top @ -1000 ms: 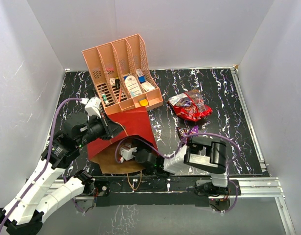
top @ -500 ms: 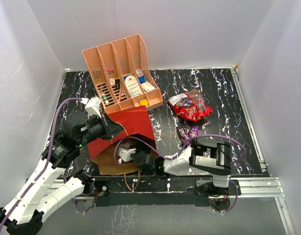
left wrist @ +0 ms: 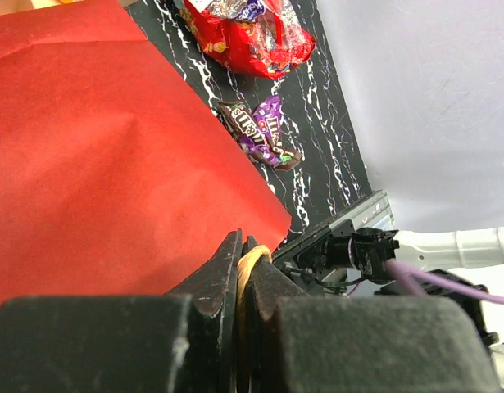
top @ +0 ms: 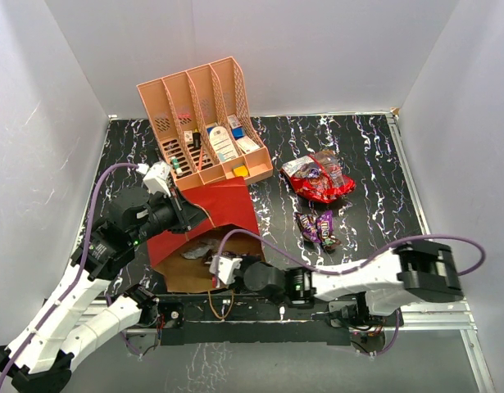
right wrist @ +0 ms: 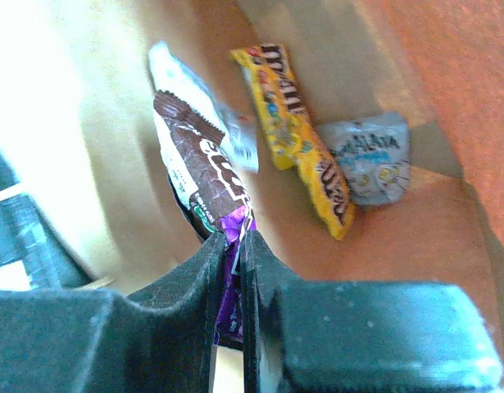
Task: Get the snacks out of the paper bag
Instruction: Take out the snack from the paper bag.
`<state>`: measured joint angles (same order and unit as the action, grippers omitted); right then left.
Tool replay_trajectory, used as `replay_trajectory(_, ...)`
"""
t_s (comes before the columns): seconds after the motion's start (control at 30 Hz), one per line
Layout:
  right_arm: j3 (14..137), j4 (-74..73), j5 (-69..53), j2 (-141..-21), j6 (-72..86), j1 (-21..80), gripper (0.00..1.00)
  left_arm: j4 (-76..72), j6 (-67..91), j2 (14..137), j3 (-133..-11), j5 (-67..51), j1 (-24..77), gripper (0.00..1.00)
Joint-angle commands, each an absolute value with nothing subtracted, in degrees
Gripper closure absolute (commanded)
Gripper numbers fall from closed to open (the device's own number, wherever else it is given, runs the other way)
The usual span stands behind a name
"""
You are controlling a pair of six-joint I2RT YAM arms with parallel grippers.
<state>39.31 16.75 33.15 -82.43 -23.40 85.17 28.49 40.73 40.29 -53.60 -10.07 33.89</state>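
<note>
Writing: the yellow crinkly candy pack (right wrist: 305, 160) reads "m&m's"; the blue print on the silvery crumpled wrapper (right wrist: 370, 160) is too blurred to read.
Right fingers (right wrist: 194, 282): pinching the purple end of a dark brown-and-white packet (right wrist: 201, 164).
Right wrist view alone: the yellow pack and the silvery wrapper lie on kraft-brown paper.
Left fingers (left wrist: 219, 274): pressed together on a thin tan cord handle (left wrist: 250, 260).
Red paper bag (top: 223, 209): on its side, mouth towards the tabletop's (top: 383, 188) near edge.
Already out: shiny red crinkly bag (top: 319, 180); dark brown and purple packs (top: 315, 228), right of the bag.
</note>
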Motion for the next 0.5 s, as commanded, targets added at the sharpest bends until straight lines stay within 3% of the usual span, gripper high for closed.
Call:
replay_trajectory(0.0, 35.1, 11.8, 17.8, -71.6, -15.0, 86.0, 0.92, 28.4, 40.7, 40.1, -55.2, -10.2, 33.7, 1.0)
replay_trajectory(0.27, 31.2, 9.3, 1.4, -47.7, -7.7, 86.0, 0.93, 28.6, 40.9, 40.0, -54.8, -9.7, 33.7, 1.0)
replay_trajectory(0.37, 33.8, 10.2, 5.3, -41.5, -7.4, 86.0, 0.93, 28.2, 41.1, 40.4, -54.7, -9.8, 33.7, 1.0)
replay_trajectory(0.47, 36.4, 14.7, 18.3, -39.4, -7.9, 86.0, 0.93, 27.7, 41.2, 41.0, -54.8, -10.1, 33.7, 1.0)
